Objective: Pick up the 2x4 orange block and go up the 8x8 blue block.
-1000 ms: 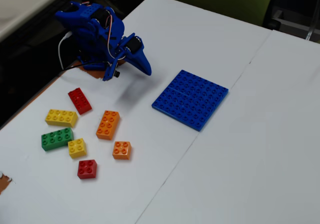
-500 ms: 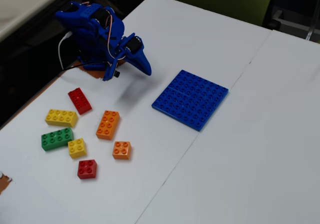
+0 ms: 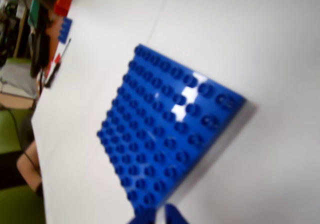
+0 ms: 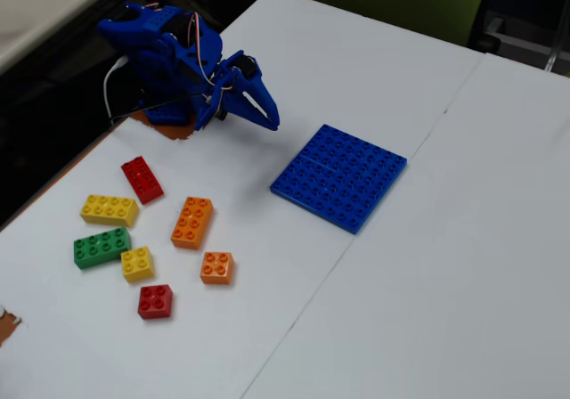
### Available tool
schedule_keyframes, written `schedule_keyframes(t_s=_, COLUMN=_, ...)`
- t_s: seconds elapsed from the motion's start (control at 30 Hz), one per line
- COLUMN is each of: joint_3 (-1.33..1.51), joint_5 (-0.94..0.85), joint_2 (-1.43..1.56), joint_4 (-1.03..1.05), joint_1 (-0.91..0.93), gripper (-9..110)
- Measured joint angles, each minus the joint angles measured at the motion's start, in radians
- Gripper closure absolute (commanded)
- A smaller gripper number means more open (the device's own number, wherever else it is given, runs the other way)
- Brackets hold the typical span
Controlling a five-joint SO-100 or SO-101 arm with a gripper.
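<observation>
In the fixed view the 2x4 orange block (image 4: 192,222) lies flat on the white surface (image 4: 427,283), long axis running near-left to far-right. The 8x8 blue block (image 4: 339,176) sits well right. The gripper (image 4: 267,114), jaws parted, hovers empty far behind.

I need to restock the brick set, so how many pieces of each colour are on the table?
Red bricks: 2
Yellow bricks: 2
Orange bricks: 2
Green brick: 1
Blue baseplate: 1
Total: 8
</observation>
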Motion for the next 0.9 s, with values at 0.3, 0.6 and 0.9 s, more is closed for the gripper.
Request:
schedule_keyframes(t_s=0.3, joint_3=-0.066, joint_5=-0.712, joint_2=0.0, joint_4=0.066, joint_1=0.021, gripper=91)
schedule_keyframes(t_s=0.6, joint_3=-0.546, joint_5=-0.939, joint_2=-0.523, joint_4=0.383, joint_1=0.19, gripper=86)
schedule_keyframes(t_s=0.9, joint_3=-1.074, joint_5=-0.89, joint_2=-1.149, joint_4=0.497, joint_1=0.433, gripper=77)
